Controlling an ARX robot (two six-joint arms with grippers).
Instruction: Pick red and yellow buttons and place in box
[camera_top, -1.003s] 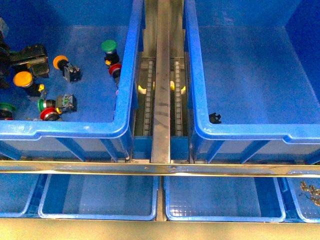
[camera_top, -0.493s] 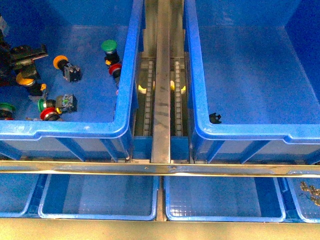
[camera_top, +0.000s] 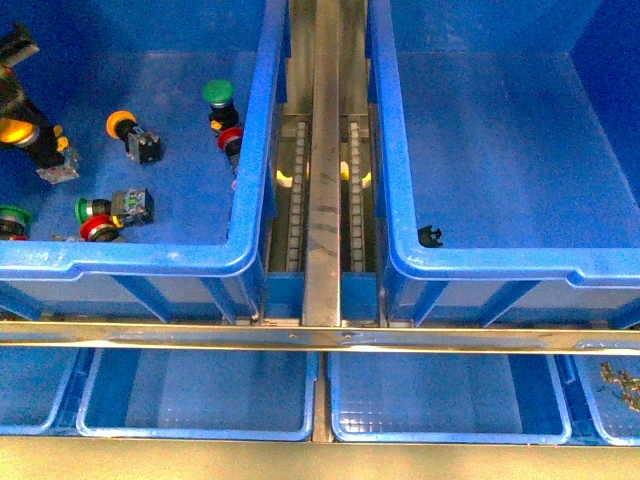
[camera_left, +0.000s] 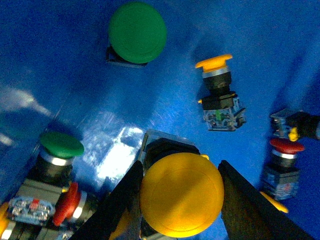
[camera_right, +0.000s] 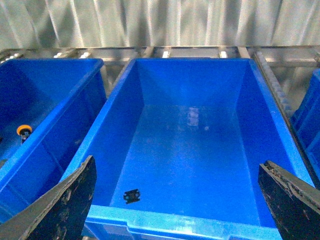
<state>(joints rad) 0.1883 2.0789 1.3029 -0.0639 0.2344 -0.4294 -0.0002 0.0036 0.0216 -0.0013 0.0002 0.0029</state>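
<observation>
Blue plastic bins fill the scene, with a metal rail (camera_top: 322, 150) running between the two deep ones. At the upper left of the front view, a yellow button (camera_top: 18, 131) sits tilted inside the left bin (camera_top: 130, 258), gripped by the left gripper (camera_left: 180, 172). The left wrist view shows its fingers (camera_left: 122, 205) clamped on either side of the round cap. Whether the button is clear of the bin floor cannot be told.

Progress, as judged: early.
- The right bin (camera_top: 500, 262), taken here to be the box, holds no button. Only a small black clip (camera_top: 430, 236) lies near its front-left corner.
- Left to move from the left bin: a yellow-orange button (camera_top: 122, 124) left of centre, a red button (camera_top: 230, 138) against the right wall, and a second red button (camera_top: 97, 230) near the front wall.
- The green buttons (camera_top: 218, 93) are to remain.
- The held button needs carrying across the rail and releasing.

View differences:
- The front view shows little of the left gripper and none of the right gripper (camera_right: 177, 170).
- The right wrist view supplies the right gripper: its fingers (camera_right: 67, 207) are spread wide, holding nothing, aimed over the right bin.
- The left wrist view alone confirms the grasp on the cap.
- Only the front view shows the shallow trays (camera_top: 195, 432) along the bottom of the frame.
</observation>
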